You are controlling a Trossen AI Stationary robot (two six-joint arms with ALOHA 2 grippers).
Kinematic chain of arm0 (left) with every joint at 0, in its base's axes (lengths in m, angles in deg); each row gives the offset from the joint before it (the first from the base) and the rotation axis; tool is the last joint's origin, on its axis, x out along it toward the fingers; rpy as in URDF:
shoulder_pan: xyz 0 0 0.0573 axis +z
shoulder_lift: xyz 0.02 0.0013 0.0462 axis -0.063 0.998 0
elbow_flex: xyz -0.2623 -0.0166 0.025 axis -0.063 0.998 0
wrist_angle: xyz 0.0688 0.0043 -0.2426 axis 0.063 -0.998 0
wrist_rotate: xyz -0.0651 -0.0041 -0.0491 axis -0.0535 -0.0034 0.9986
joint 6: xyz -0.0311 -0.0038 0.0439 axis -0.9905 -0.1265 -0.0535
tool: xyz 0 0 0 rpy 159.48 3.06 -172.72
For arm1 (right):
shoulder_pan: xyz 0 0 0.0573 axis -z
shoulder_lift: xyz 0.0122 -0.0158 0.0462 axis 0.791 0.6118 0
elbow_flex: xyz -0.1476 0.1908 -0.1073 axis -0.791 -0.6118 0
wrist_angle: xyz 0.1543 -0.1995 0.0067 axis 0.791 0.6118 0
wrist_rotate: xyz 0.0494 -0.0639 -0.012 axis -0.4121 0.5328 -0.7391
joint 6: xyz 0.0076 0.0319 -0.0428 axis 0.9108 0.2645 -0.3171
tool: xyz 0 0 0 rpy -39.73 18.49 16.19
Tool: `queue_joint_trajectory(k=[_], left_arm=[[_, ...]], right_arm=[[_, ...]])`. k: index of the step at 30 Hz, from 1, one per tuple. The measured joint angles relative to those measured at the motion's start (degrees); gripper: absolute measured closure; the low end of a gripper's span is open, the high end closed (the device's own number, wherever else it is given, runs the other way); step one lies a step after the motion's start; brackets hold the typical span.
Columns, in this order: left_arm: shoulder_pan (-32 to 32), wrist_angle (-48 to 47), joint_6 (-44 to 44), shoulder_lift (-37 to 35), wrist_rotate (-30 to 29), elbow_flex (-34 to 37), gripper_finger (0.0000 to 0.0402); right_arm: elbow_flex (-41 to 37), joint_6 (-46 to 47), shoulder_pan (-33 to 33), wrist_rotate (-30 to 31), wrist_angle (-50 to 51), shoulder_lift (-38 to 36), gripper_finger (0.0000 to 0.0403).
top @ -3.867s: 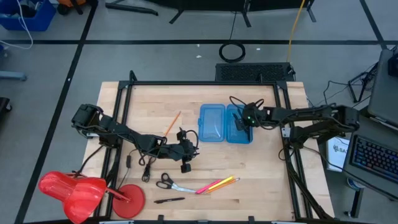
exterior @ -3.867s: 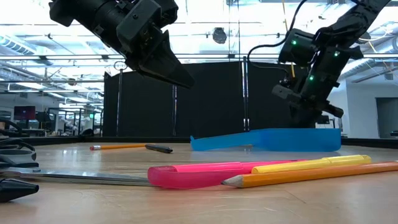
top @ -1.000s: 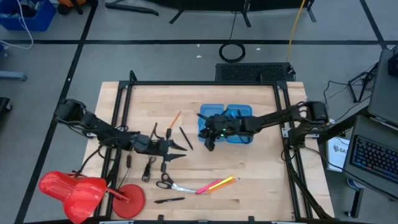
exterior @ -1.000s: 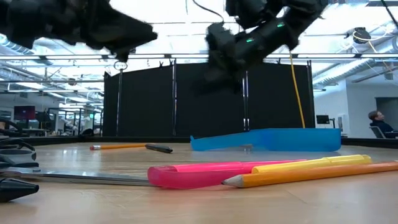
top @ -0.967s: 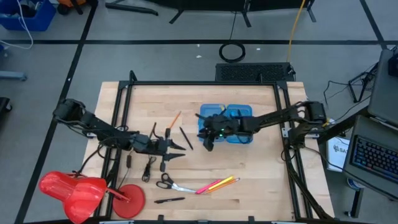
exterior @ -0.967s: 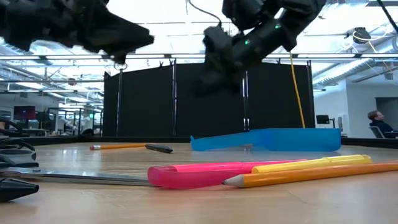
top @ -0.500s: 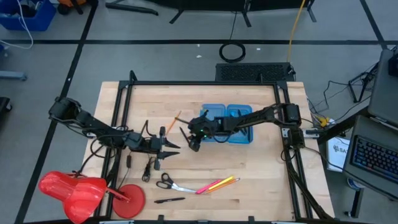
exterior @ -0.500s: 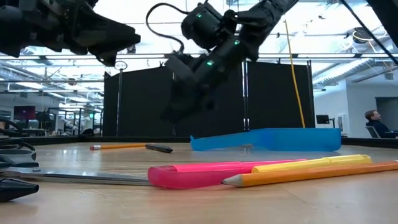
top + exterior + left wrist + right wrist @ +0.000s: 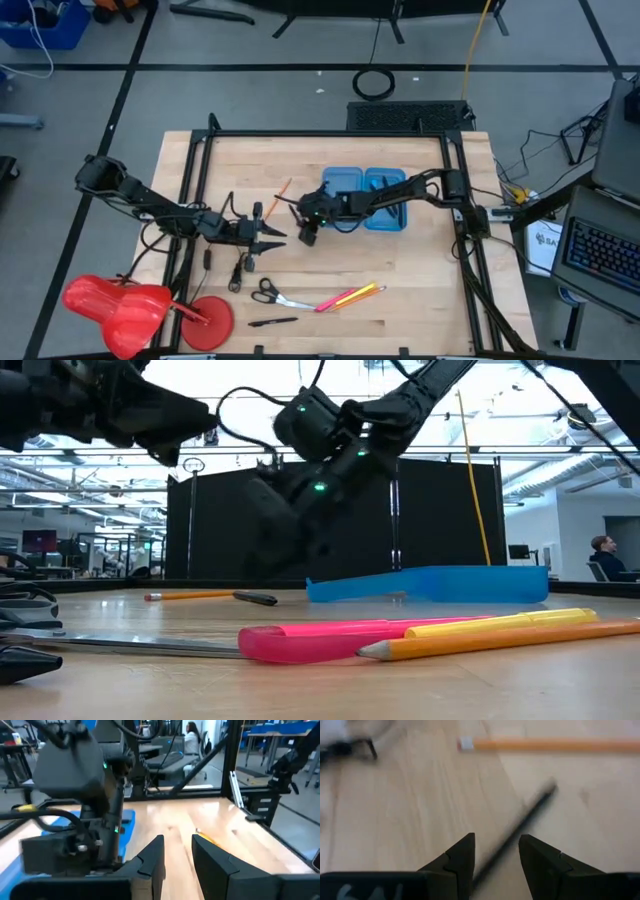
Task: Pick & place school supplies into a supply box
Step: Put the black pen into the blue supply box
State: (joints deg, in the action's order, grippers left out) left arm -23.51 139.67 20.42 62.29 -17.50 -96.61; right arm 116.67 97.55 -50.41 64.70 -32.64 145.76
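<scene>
My right gripper [image 9: 306,234] hangs open low over a thin black pen [image 9: 520,836], near the table's middle. The pen lies flat on the wood and runs slantwise through the gap between the fingers [image 9: 460,856] without touching them. An orange pencil [image 9: 545,744] lies just beyond it. The translucent blue supply box [image 9: 362,198] lies open to the right, under the right arm. My left gripper [image 9: 278,240] waits open left of the pen, above the table. Scissors [image 9: 265,292], pink and yellow markers [image 9: 350,296] and another black pen [image 9: 272,322] lie near the table's near edge.
A red plastic object [image 9: 130,305] sits at the table's near left corner. Cables trail under the left arm [image 9: 238,270]. A black metal frame [image 9: 330,133] borders the table. A person [image 9: 603,552] sits in the room behind.
My right gripper has swung from above the blue box toward the table's left and come over the black pen, opening wider. My left gripper has drawn back a little toward the table's left edge. Nothing on the table has moved.
</scene>
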Motion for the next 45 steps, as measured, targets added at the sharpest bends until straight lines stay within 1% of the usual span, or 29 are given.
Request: queue_joint_trajectory(k=[3, 18, 38, 45], left_arm=[[-0.11, 0.04, 0.03, 0.04, -0.03, -0.14, 0.0298], [-0.15, 0.22, 0.04, 0.06, 0.23, -0.11, 0.0298], [-0.1, 0.15, -0.06, 0.06, 0.23, -0.13, 0.0298], [-0.11, 0.13, -0.2, 0.06, 0.23, -0.13, 0.0298]], right_arm=[[-0.36, 0.19, 0.02, 0.1, 1.13, -0.03, 0.0259], [-0.25, 0.62, 0.02, 0.18, 0.67, 0.31, 0.0259], [-0.14, 2.58, 0.22, -1.39, 0.02, 3.29, 0.026], [-0.14, 2.58, 0.33, -1.39, 0.25, 3.57, 0.0289]])
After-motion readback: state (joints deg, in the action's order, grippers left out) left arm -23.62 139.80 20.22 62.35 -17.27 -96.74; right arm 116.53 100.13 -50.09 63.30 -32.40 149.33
